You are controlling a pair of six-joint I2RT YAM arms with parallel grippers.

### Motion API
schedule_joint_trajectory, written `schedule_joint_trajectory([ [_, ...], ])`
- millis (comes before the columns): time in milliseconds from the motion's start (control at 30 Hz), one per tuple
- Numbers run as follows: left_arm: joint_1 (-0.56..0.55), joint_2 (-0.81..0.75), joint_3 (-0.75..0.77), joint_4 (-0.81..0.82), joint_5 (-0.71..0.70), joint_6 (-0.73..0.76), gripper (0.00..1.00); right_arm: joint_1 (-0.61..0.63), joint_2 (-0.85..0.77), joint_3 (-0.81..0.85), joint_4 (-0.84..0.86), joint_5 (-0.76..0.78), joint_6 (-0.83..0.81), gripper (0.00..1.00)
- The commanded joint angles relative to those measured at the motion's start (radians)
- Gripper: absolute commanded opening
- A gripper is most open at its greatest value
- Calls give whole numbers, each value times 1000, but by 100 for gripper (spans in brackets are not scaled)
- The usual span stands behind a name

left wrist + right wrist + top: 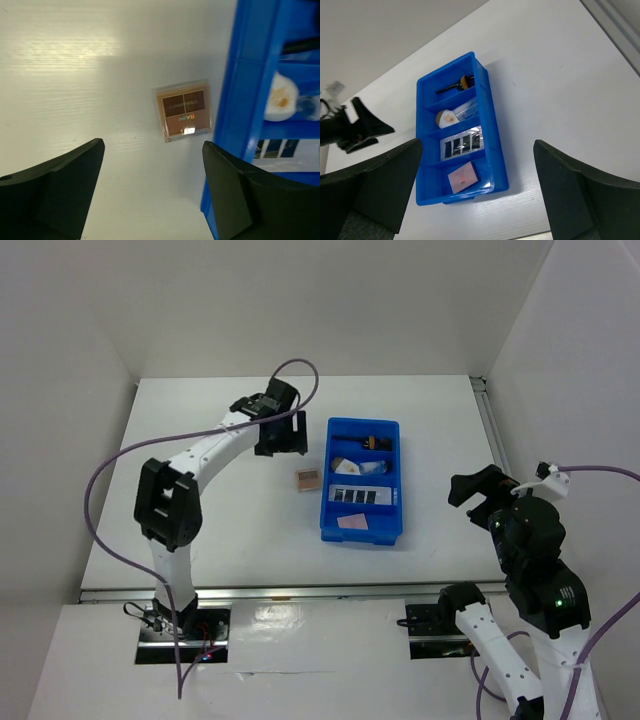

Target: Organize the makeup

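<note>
- The left pincer (pixel 152 150) hangs spread wide over the white tabletop (pixel 220 540). It holds nothing, and its two black fingers (pixel 60 190) touch nothing.
- In the left wrist view the brown compact (pixel 183 111) lies flat on the tabletop just past the open fingertips, framed between them.
- The right pincer (pixel 477 150) is also spread wide and empty, held high to the right, well apart from the tray.
- The blue divided tray (pixel 328 510) sits near the middle of the tabletop. Its left outer wall rises just beside the brown compact, with a thin strip of white showing between them.
- The tray's far compartment holds a black slim tool (pixel 368 441) with an orange-brown tip.
- The next compartment holds the white-tan oval (pixel 345 465) and, beside it, a small pale tube (pixel 374 468).
- The third compartment carries the white strip palette (pixel 360 496), its dark squares in a row.
- The pink compact (pixel 352 523) lies flat in the nearest compartment.
- The brown compact is the only piece of makeup outside the tray. It is a clear square case showing four brown shades, with the lettering "BAIM" across one of them and a glint of light on its lid.
- A purple cable (pixel 100 480) loops from the left arm over the tabletop's left side.
</note>
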Motion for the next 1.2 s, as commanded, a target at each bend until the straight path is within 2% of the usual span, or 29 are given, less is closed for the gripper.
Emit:
schedule_joint_trajectory([
  [0,-20,101,8,-45,98,-91,95,1,10,6,41,-1,-15,100],
  [100,-11,170,31,-36,176,-117,96,1,19,6,50,-10,-24,100],
  [300,-13,248,66,-16,200,-168,97,1,41,-14,81,-32,-24,100],
  [467,-43,349,192,-77,169,-177,97,1,41,-14,81,-32,-24,100],
  [700,-98,403,279,-143,97,-200,100,1,41,-14,71,-32,-24,100],
  [900,-99,392,267,-177,-13,-265,100,1,41,-23,71,-32,-24,100],
  [1167,-109,380,235,-181,-55,-274,100,1,41,-23,71,-32,-24,100],
])
